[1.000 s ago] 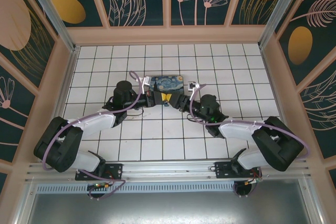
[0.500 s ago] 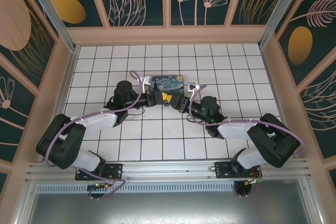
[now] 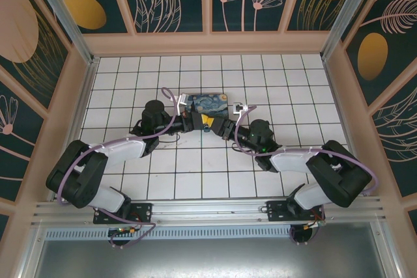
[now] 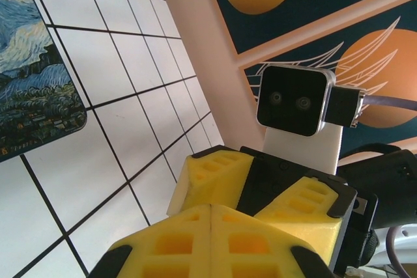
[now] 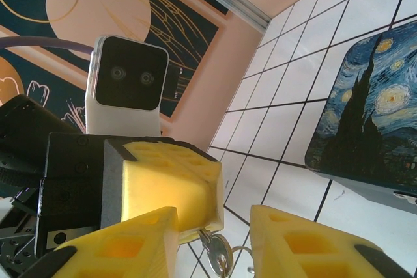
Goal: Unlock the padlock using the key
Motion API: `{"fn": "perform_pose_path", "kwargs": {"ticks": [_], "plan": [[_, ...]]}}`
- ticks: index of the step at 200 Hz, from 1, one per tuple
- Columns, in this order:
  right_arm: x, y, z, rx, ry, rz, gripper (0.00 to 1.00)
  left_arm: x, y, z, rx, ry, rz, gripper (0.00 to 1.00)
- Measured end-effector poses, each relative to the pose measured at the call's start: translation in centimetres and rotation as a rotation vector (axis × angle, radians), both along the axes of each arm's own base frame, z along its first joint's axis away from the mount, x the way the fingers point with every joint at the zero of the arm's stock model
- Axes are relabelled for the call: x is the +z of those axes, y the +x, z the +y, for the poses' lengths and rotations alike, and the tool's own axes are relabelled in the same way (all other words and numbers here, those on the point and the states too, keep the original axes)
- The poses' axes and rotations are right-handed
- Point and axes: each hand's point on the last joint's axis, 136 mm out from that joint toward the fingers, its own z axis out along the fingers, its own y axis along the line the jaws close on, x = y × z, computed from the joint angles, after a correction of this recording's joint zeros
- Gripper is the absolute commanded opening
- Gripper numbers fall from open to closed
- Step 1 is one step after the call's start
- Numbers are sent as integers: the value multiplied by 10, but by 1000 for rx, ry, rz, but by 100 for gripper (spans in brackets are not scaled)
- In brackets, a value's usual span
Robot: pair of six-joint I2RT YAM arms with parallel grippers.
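Note:
My left gripper (image 3: pixel 201 120) and right gripper (image 3: pixel 215 125) meet tip to tip just in front of the painted box. The left gripper (image 4: pixel 212 216) is shut, its yellow pads pressed flat together. In the right wrist view the silvery key (image 5: pixel 219 255), with a wire ring on its round head, hangs from under the left gripper's fingers (image 5: pixel 172 183); its shank disappears between them. My right gripper (image 5: pixel 214 218) is open, its two pads either side of the key head with gaps showing. The padlock is hidden.
The Starry-Night-painted box (image 3: pixel 204 102) lies on the white tiled floor (image 3: pixel 195 167) right behind both grippers. Pink walls (image 3: pixel 208 43) with dark flower panels fence in the floor on three sides. The right wrist camera (image 4: pixel 293 99) faces the left one at close range.
The right arm has slid a little left toward the left gripper, and its jaws have narrowed around the key head. The left arm has held still, shut throughout.

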Motion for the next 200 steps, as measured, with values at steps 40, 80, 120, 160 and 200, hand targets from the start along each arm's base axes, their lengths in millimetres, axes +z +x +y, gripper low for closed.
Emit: {"fn": "perform_pose_path", "kwargs": {"ticks": [40, 80, 120, 160, 200], "plan": [[-3, 1, 0, -1, 10, 2, 31, -2, 1, 0, 6, 1, 11, 0], [-2, 0, -1, -1, 22, 3, 28, -3, 1, 0, 5, 3, 14, 0], [-13, -5, -4, 1, 5, 21, 24, -1, 2, 0, 5, -4, 2, 0], [-13, -5, -4, 1, 5, 22, 25, -2, 2, 0, 9, -2, 3, 0], [-13, -5, -4, 1, 4, 22, 27, -1, 2, 0, 8, -3, 2, 0]]}}
